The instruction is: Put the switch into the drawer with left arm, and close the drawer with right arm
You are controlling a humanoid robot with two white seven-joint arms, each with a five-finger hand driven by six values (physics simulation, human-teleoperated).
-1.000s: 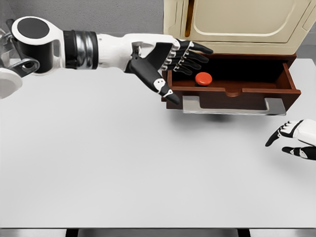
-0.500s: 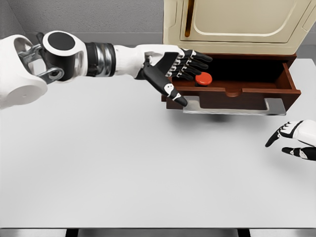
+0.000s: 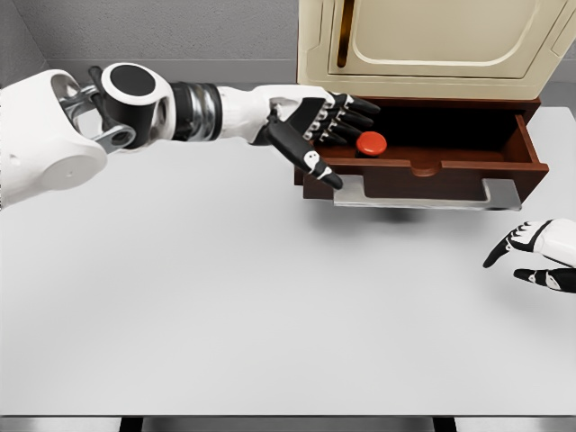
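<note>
1. Switch: a round red push-button switch [image 3: 371, 143] lies inside the open dark-brown wooden drawer [image 3: 423, 167], towards its left end; nothing grips it.
2. Drawer stands pulled out from under the cream-coloured cabinet [image 3: 432, 45]; a flat grey metal handle [image 3: 423, 194] runs along its front edge, above the pale grey counter [image 3: 270, 297].
3. Left robot hand [image 3: 319, 130] reaches in from the left at the drawer's left end; its black fingers [image 3: 355, 112] are spread and extend over the drawer just beside the switch; the thumb points down in front of the drawer's left corner; it holds nothing.
4. Right robot hand [image 3: 537, 254] shows at the right edge, low over the counter, below and apart from the drawer; fingers loosely spread and empty.
</note>
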